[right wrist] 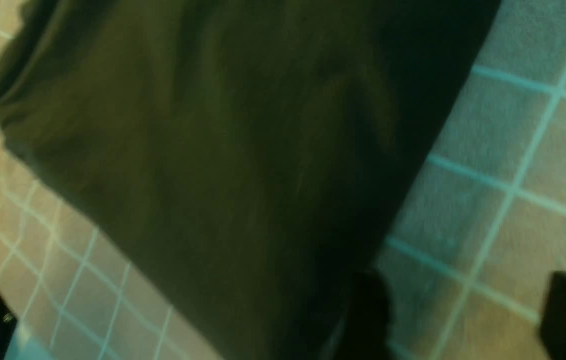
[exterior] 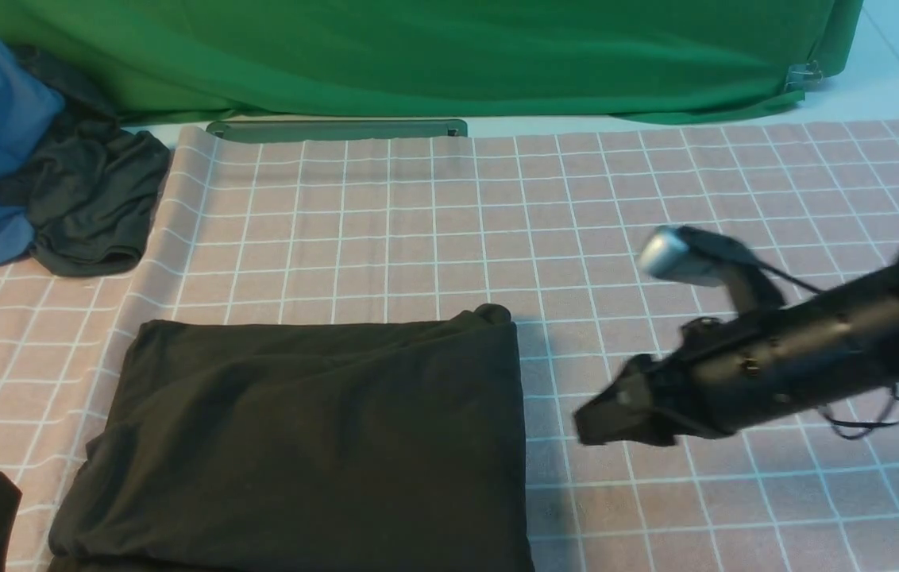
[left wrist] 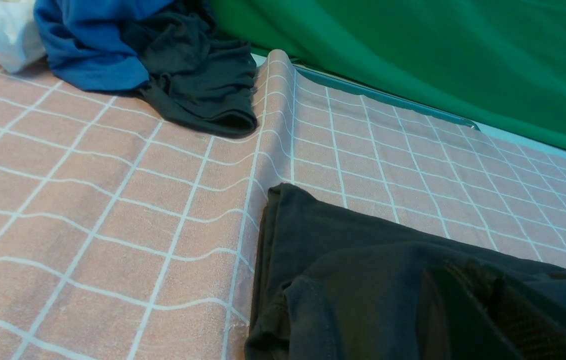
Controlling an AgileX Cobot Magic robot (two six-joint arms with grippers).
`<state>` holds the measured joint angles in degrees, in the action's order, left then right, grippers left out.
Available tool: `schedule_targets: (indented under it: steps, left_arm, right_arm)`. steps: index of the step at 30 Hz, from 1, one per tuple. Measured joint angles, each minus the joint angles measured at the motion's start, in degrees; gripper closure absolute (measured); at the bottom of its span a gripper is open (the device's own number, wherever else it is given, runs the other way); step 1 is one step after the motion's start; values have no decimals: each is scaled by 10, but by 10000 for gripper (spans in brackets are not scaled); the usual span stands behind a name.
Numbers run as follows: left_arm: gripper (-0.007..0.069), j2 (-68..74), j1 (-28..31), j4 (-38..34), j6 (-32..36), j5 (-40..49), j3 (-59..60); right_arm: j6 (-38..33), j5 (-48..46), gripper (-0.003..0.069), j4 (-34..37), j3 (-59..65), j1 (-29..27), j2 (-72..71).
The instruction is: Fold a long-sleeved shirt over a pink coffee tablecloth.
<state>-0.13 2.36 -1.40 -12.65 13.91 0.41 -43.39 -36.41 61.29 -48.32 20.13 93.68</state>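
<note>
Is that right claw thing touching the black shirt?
Apart. The front view shows pink tablecloth between the right gripper and the folded shirt.

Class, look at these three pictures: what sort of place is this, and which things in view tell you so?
Probably a staged robot test table, not a home: a green backdrop cloth clipped behind, a gridded pink tablecloth, and spare garments heaped aside.

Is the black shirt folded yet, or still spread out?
Folded. The long-sleeved shirt lies as a compact, layered rectangle on the pink coffee tablecloth; no sleeves stick out, and stacked edges show in the left wrist view.
</note>
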Motion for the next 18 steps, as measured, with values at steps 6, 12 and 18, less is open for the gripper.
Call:
schedule_targets:
  steps: [6,12,18]
  left_arm:
    - [611,0,0,1,0,0,0]
    - [611,0,0,1,0,0,0]
    - [611,0,0,1,0,0,0]
  right_arm:
    - [25,1,7,7,-99,28,95]
    - [48,-8,29,7,-154,34,157]
    - [55,-8,68,10,-172,52,197]
